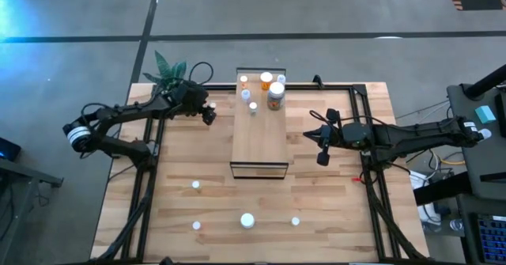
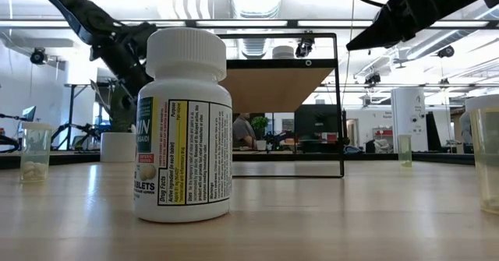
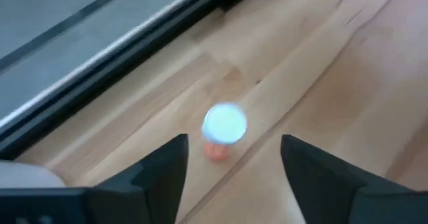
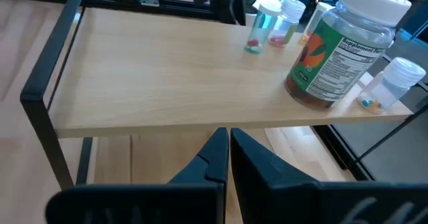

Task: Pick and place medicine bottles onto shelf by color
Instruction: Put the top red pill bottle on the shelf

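A: Hovering left claw [image 3: 231, 158]?
B: Fingers spread, above an orange bottle [image 3: 223, 128] on the worktop [image 1: 332, 202] beside the shelf [image 1: 259, 138].
A: Right claw [image 4: 229, 158]?
B: Clenched, empty, near the shelf's other side.

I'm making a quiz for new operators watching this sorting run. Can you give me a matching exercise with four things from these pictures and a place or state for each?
Column one:
1. Left gripper
2. Right gripper
3. Large brown jar with green label and white cap
4. White tablet bottle with white cap

Column two:
A. Stands on the light wood shelf top
B. Shut, beside the shelf's right side
C. Stands on the slatted wooden table, nearest the low camera
D. Open, above a small orange bottle with a white cap

Pairs: 1-D, 2-B, 3-A, 4-C
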